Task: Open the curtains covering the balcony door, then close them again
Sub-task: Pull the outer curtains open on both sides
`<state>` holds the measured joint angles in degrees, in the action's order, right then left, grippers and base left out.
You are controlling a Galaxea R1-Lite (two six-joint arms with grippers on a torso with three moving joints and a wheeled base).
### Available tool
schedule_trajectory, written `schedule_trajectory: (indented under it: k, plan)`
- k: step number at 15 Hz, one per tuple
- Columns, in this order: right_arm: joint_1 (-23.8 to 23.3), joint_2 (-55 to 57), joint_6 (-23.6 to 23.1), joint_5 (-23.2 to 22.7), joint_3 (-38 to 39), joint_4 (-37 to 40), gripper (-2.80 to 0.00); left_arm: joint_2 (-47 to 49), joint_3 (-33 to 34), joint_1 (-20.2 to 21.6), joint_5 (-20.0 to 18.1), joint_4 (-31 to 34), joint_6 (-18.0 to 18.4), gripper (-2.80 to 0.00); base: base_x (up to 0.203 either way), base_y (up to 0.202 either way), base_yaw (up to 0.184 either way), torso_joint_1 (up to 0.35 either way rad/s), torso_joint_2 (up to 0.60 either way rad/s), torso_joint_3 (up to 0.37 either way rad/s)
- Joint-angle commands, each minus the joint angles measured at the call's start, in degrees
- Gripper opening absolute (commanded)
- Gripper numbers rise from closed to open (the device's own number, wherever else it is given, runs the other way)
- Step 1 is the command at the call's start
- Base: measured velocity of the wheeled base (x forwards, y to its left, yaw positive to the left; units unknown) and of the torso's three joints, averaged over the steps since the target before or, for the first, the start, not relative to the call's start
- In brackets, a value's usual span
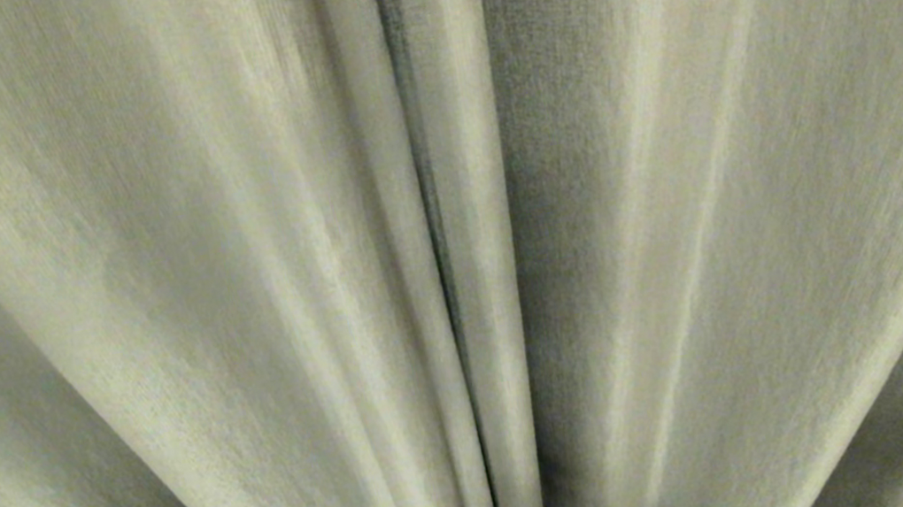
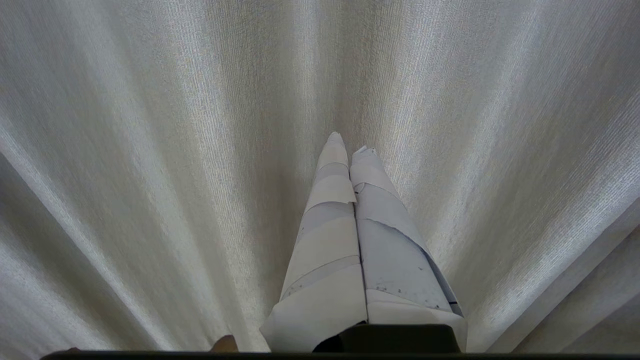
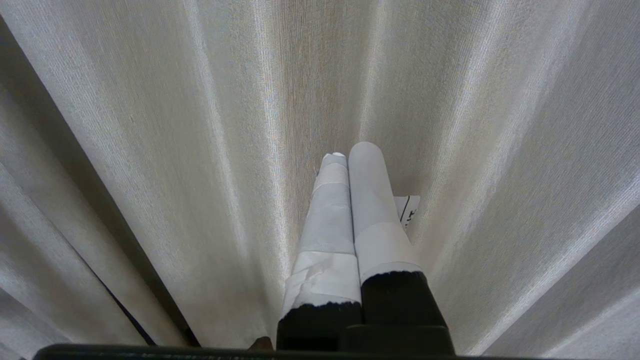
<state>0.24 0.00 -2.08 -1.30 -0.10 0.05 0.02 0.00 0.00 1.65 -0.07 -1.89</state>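
The whole head view is being filled by the curtains, cream woven drapes hanging in vertical folds, with a dark seam where two hemmed edges are meeting near the middle. The balcony door is being hidden completely behind the fabric; no glass or frame is being shown in any view, so the curtains are judged to be fully drawn and the opening step not yet begun.

The left gripper is being held just in front of the fabric, its tape-wrapped fingers pressed together with nothing between them. The right gripper is being held likewise before the curtains, fingers together and empty; whether either tip is touching the cloth cannot be told.

For the step in hand, the central seam is judged to be the place to aim for: the fingers should be parted first, one hemmed edge should be taken with enough cloth gathered that it is not slipping out, and the pull should be made sideways along the rail rather than downward, so the hooks are not being strained. Both the coarse layer and any sheer layer behind it should be carried together.

A small white tag with dark marks is being seen beside the right fingers; its writing cannot be read. No brand is being shown.
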Motion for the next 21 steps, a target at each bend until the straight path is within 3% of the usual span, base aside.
schedule_trajectory:
  k: [1, 14, 16, 19, 21]
  plan:
    - [0.0, 0.1, 0.0, 0.0, 0.0, 0.0, -2.80, 0.0, 0.0, 0.0, 0.0, 0.0, 0.0, -2.80, 0.000, 0.000, 0.000, 0.000, 0.00, 0.000]
    - [0.0, 0.1, 0.0, 0.0, 0.0, 0.0, -2.80, 0.0, 0.0, 0.0, 0.0, 0.1, 0.1, -2.80, 0.000, 0.000, 0.000, 0.000, 0.00, 0.000]
    - [0.0, 0.1, 0.0, 0.0, 0.0, 0.0, -2.80, 0.0, 0.0, 0.0, -0.1, 0.1, 0.6, -2.80, 0.000, 0.000, 0.000, 0.000, 0.00, 0.000]
    - [0.0, 0.1, 0.0, 0.0, 0.0, 0.0, -2.80, 0.0, 0.0, 0.0, -0.9, -0.2, 4.7, -2.80, 0.000, 0.000, 0.000, 0.000, 0.00, 0.000]
    - [0.0, 0.1, 0.0, 0.0, 0.0, 0.0, -2.80, 0.0, 0.0, 0.0, -0.9, -0.3, 4.6, -2.80, 0.000, 0.000, 0.000, 0.000, 0.00, 0.000]
